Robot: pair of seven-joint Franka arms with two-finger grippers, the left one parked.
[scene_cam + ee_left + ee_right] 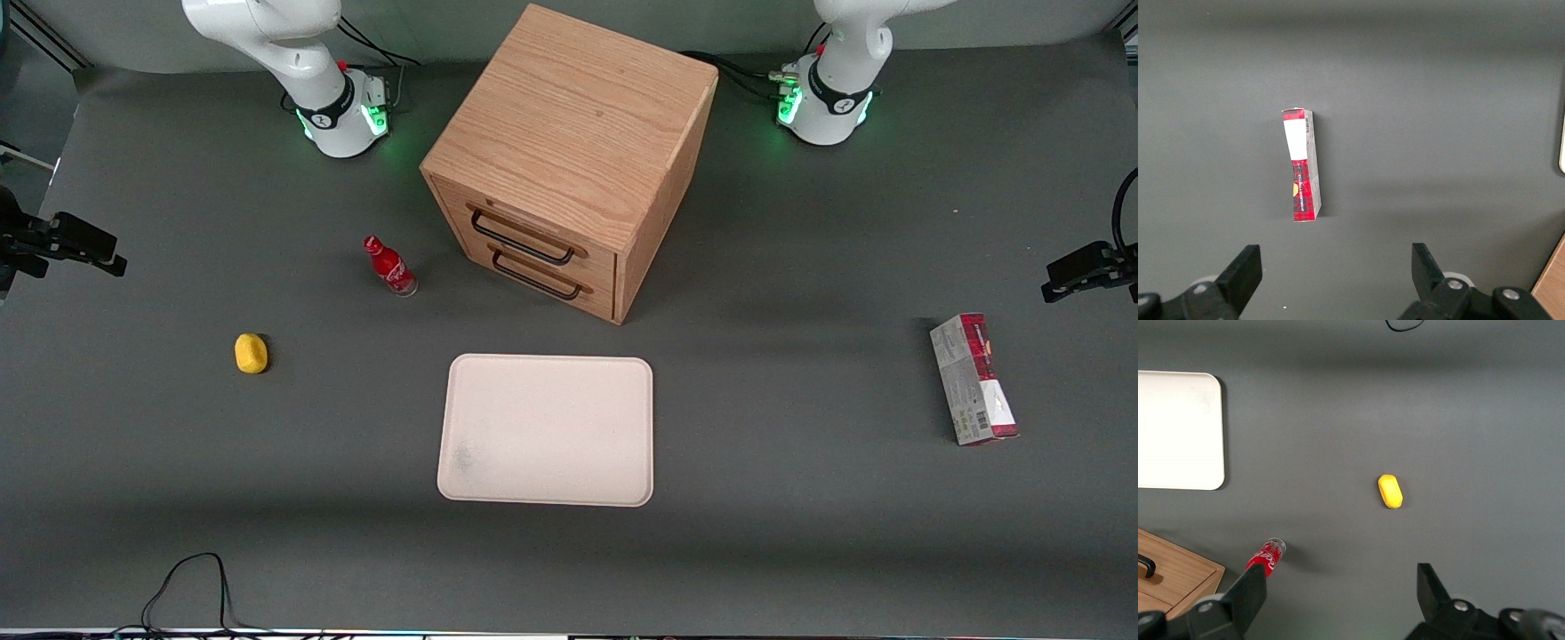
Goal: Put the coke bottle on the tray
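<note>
The grey table (pixel 178 498) is carrying everything, and the wooden drawer cabinet (pixel 569 160) is sitting at its middle, farthest from the front camera, with its two black handles (pixel 526 253) facing out at an angle. Taking the cabinet as the centre of a dial in the front view, the tray (pixel 546 430) is lying flat at about six o'clock, nearer the camera, with a faint grey smudge at one corner and nothing resting on it. The red-and-grey carton (pixel 974 379) is lying at about four o'clock, well off toward the parked arm's end of the table. The coke bottle (pixel 389 266) is standing at about eight o'clock, near the cabinet's drawer front and apart from it, farther from the camera than the tray and not on it. The yellow lump (pixel 251 353) is lying at about eight o'clock too, farther out toward my working end. My gripper (pixel 1338 593) is hanging high above the table, its two black fingers (pixel 1248 597) spread wide and holding nothing; through my wrist camera the coke bottle's clear base is showing right next to one fingertip, with the yellow lump clear of both fingers.
</note>
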